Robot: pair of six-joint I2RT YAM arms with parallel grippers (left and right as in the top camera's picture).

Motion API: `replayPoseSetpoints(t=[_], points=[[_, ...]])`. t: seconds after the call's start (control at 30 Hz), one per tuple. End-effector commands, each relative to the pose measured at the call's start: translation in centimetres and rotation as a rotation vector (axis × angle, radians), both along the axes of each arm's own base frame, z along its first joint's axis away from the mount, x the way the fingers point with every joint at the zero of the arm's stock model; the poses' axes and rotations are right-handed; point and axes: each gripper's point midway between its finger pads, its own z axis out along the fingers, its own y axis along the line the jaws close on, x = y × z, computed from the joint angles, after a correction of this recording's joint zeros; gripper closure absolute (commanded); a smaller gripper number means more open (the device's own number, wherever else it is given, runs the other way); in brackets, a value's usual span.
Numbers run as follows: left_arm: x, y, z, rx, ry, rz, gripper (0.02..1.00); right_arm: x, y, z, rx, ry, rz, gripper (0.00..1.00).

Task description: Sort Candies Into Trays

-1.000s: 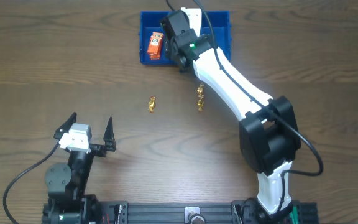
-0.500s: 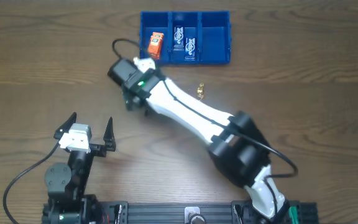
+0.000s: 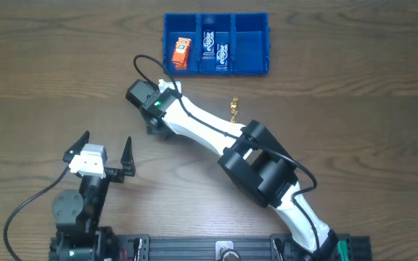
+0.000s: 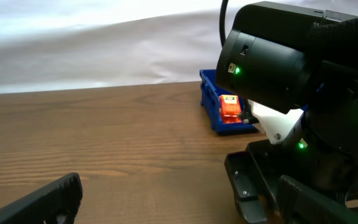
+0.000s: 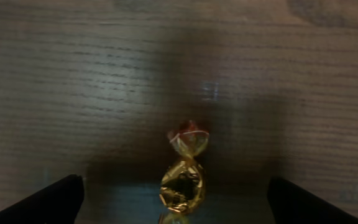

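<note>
Gold candy [image 5: 184, 180] lies on the table [image 3: 49, 72] right between the right gripper [image 5: 174, 190] fingers [image 5: 48, 202], which are spread wide either side of it and not touching it. The gripper sits low over the wood, left of table centre. Two more gold candies lie loose at about 3 o'clock from that gripper, well apart from it. Tray [image 3: 216, 72] at 12 o'clock of the table: orange candy [image 3: 182, 53] in its 9 o'clock compartment, blue candies [image 3: 215, 45] in the middle one, no gold in it yet. Left gripper [image 3: 107, 138] parked at 7 o'clock, fingers apart, holding nothing. Progress: past halfway by my read, with orange and blue sorted and three gold ones left. Step in hand looks like the grasp on the first gold. After that it needs carrying to the tray, likely the 3 o'clock compartment, then the same for the other two.
</note>
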Motion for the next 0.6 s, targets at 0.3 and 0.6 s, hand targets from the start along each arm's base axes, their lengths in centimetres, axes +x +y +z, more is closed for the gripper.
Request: replayPoseSetpoints(t=[0.3, 0.6], points=[[-0.04, 0.04, -1.63, 0.013, 0.043, -0.002, 0.020, 1.16, -1.43, -0.28, -0.002, -0.004, -0.106, 0.329], [-0.04, 0.04, -1.63, 0.013, 0.043, -0.002, 0.020, 0.87, -1.30, -0.81, -0.006, 0.009, -0.100, 0.457]])
